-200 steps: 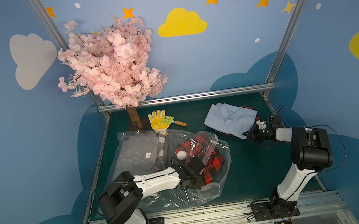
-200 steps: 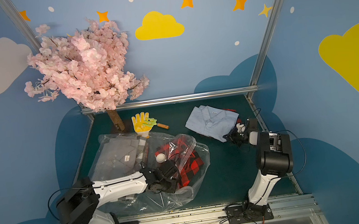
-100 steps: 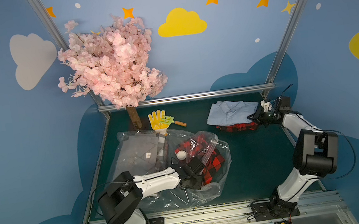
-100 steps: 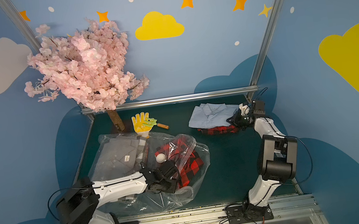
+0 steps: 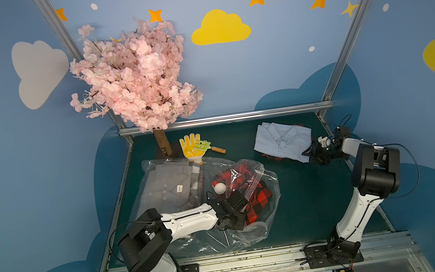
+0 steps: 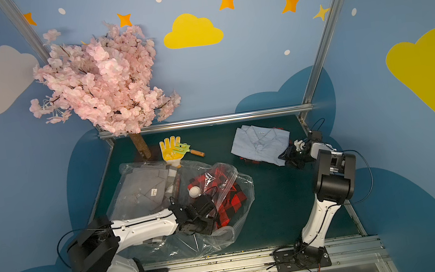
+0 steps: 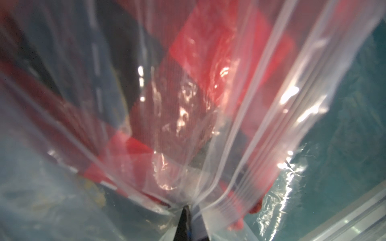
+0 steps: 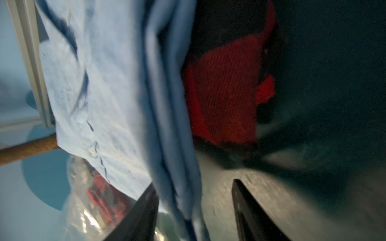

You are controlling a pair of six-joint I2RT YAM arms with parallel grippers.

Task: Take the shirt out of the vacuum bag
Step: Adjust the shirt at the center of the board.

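Catch only edges of red plaid cloth (image 5: 271, 156) — buried otherwise under blue shirt (image 5: 283, 140). Lose left fingers (image 7: 182, 221) at frame edge in left wrist view, and behind wrist in both top views. Cannot read label on grey shirt (image 5: 165, 181) — too small.

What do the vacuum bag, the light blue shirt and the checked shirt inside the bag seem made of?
The vacuum bag: thin clear plastic film, glossy; crinkles and sharp glints. The light blue shirt: matte woven cloth, probably cotton; soft folds, stitched seams. The checked shirt: thicker red-and-black cloth, perhaps flannel; fine ribbed weave shows through the film.
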